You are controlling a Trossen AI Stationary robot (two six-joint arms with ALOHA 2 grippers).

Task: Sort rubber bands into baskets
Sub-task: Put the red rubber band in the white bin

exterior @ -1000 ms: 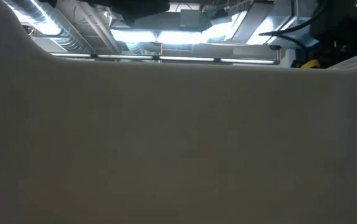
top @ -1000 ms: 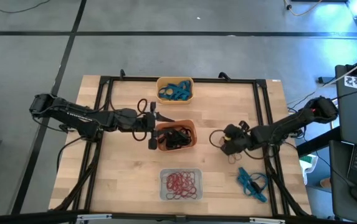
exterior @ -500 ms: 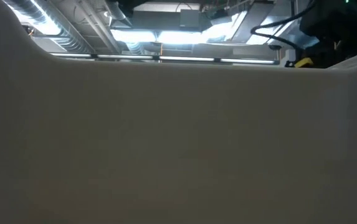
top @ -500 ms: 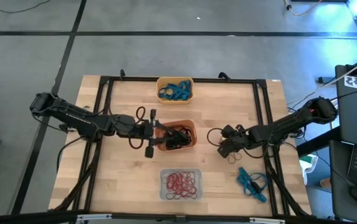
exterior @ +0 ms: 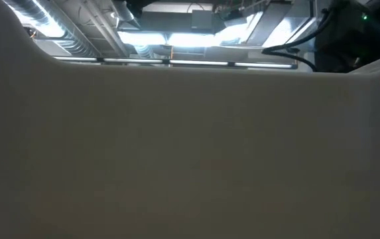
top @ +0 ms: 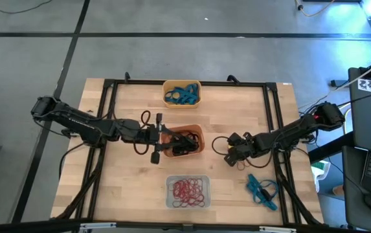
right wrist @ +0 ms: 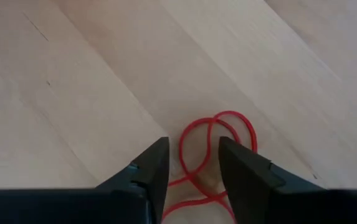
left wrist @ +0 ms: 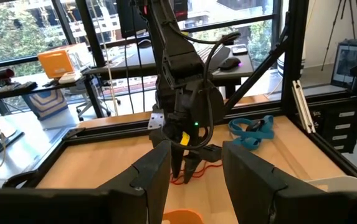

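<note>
I have the right gripper (right wrist: 194,177) down at the wooden table (top: 127,188), at about four o'clock from the middle, just right of the red-orange basket (top: 184,140). Through its wrist camera the two fingers (right wrist: 146,171) stand a little apart over a twisted red rubber band (right wrist: 215,143) lying flat on the wood; part of the loop runs into the gap between them, but I can't tell that they have pinched it. From above, this gripper (top: 232,153) sits near the loose teal rubber bands (top: 261,189), which lie at five o'clock by the table's right edge.

My left gripper (top: 157,137) is held high above the red-orange basket, at the middle of the table, fingers (left wrist: 150,174) parted with nothing between them. That basket holds black rubber bands (top: 182,144). The yellow basket (top: 182,93) at twelve o'clock holds blue-teal rubber bands (top: 181,96), and the pale basket (top: 188,192) at six o'clock holds red rubber bands (top: 189,190).

The table-level camera is almost wholly blocked by a pale wall (exterior: 190,153) close in front of it.
</note>
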